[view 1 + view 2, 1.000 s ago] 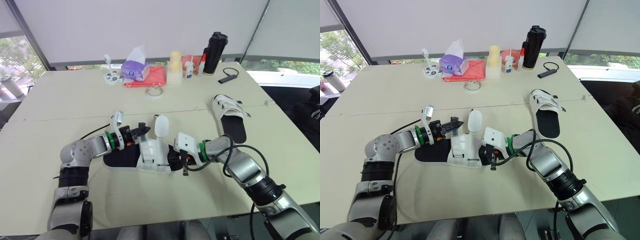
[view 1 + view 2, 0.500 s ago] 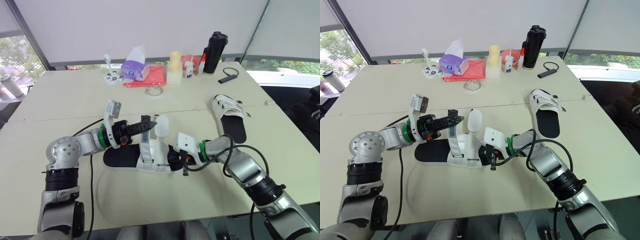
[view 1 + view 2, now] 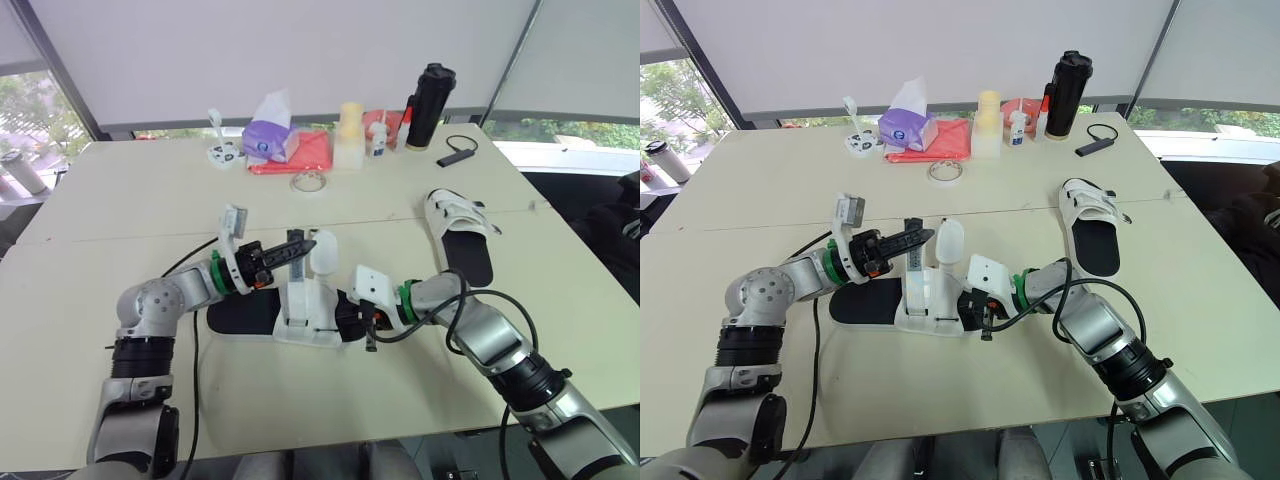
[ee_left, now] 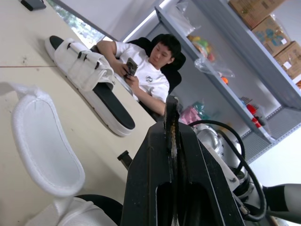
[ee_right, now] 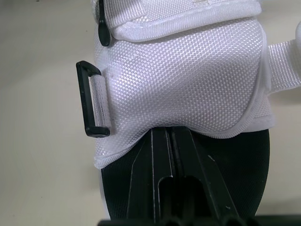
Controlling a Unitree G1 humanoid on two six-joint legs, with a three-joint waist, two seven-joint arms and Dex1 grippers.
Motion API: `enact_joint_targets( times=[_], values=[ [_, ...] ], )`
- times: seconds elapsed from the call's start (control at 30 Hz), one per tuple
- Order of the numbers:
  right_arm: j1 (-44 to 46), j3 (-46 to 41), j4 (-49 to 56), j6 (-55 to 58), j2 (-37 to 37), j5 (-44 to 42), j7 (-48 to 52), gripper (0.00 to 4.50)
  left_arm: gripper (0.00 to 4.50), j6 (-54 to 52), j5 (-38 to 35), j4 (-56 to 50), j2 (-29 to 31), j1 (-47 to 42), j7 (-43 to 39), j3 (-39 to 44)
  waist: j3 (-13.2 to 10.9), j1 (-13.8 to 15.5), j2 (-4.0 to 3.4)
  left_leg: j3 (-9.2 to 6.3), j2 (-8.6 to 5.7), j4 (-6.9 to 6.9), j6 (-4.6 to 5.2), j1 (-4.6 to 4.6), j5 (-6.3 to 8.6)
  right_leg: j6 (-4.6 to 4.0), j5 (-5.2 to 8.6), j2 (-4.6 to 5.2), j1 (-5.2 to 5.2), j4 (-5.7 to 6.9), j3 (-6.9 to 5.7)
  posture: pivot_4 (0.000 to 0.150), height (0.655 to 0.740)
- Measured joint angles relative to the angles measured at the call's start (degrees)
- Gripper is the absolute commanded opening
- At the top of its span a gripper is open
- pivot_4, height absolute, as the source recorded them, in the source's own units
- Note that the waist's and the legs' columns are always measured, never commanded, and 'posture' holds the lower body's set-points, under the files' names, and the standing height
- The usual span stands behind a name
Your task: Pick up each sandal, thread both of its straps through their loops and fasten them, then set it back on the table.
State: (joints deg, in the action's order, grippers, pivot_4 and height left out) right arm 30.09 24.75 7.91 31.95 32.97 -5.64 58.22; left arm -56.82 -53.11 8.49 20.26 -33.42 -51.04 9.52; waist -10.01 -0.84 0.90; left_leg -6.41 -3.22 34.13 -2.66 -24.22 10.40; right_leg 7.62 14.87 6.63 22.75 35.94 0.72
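The near sandal (image 3: 305,310), white mesh upper on a black sole, lies at the table's front centre. My left gripper (image 3: 300,243) hovers just above it, shut on a narrow strap (image 3: 291,265) that it holds pulled up from the upper. A wide white flap (image 3: 322,252) stands up beside it. My right gripper (image 3: 348,318) is shut on the sandal's right end; in the right wrist view its fingers (image 5: 162,155) press the sole under the mesh upper (image 5: 188,80), next to a black loop (image 5: 94,106). The second sandal (image 3: 460,235) lies at the right, straps fastened.
Along the table's far side stand a tissue pack (image 3: 268,135), red cloth (image 3: 310,155), tape roll (image 3: 308,183), pale cup (image 3: 348,135), small bottle (image 3: 377,138), black flask (image 3: 425,105) and black device (image 3: 458,152). A seated person (image 4: 150,70) shows beyond the table.
My left gripper rose from low beside the upper, drawing the narrow strap upward. In the last half second its elbow swung in toward the sandal. The right gripper has stayed put.
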Motion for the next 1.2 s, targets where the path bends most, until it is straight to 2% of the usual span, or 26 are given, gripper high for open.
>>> enact_joint_targets(
  times=[0.33,0.83,1.2],
  values=[
    [0.0,0.1,0.3,0.0,0.1,0.3,0.0,0.0,0.05,4.6,4.9,9.4,-0.8,-2.0,-2.7,-1.0,0.0,0.0,0.0,0.0,-0.01,0.0,0.02,-0.02,-0.01,0.01,0.0,0.01,0.01,-0.01,-0.01,0.15,0.74],
    [-0.2,0.1,0.8,0.2,0.1,0.7,-0.1,0.0,0.05,7.6,8.6,18.5,-3.0,-5.4,-4.2,-0.9,0.0,0.0,0.01,0.0,-0.02,0.0,0.02,-0.03,-0.01,0.04,-0.01,0.0,0.01,-0.01,-0.03,0.15,0.74],
    [-0.6,0.1,1.5,0.2,0.2,1.0,-0.5,0.0,0.05,5.0,11.7,23.0,-2.8,-5.9,-3.6,-0.8,0.0,0.0,0.01,-0.01,-0.02,0.0,0.02,-0.03,-0.01,0.05,-0.01,0.0,0.0,-0.01,-0.05,0.15,0.74]
  ],
)
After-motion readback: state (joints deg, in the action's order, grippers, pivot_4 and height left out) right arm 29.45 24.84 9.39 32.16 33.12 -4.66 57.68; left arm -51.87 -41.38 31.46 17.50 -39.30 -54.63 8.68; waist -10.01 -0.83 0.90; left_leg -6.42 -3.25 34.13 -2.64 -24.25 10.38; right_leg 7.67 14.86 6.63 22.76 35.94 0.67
